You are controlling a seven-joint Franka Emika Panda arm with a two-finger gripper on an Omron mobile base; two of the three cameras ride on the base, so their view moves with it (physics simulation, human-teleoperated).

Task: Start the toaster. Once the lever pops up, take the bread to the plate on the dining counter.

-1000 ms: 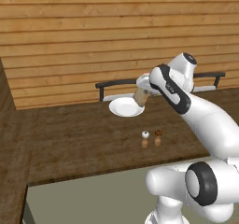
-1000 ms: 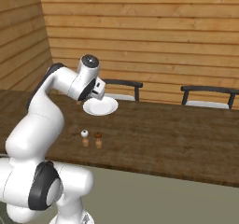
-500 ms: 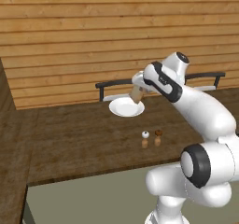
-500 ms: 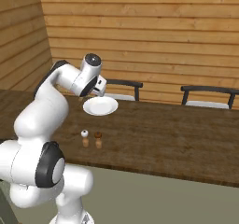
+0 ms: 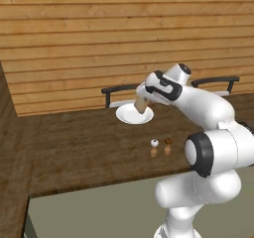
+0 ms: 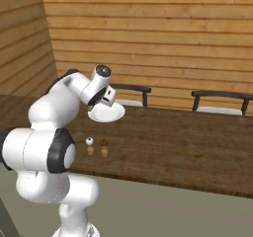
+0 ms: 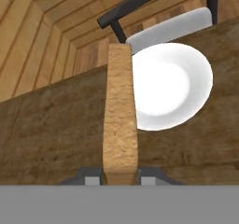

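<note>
My gripper (image 7: pixel 120 175) is shut on the bread (image 7: pixel 120 120), a tan slice seen edge-on between the fingertips (image 7: pixel 91 174). In the left base view the bread (image 5: pixel 142 104) hangs from the gripper (image 5: pixel 145 98) over the right rim of the round white plate (image 5: pixel 130 115). The plate (image 7: pixel 172 87) lies on the dark wood dining counter (image 7: pixel 51 125), just to the right of the slice in the hand view. From the right, the gripper (image 6: pixel 107 101) hovers above the plate (image 6: pixel 106 113). The toaster and its lever are out of view.
Salt and pepper shakers (image 5: pixel 154 148) (image 5: pixel 168 146) stand on the counter nearer the base than the plate. Two dark chairs (image 6: pixel 131 89) (image 6: pixel 220 97) sit behind the counter against a wood-plank wall.
The arm has carried the bread a little left and down, closer over the plate. The plate and shakers have stayed put.
</note>
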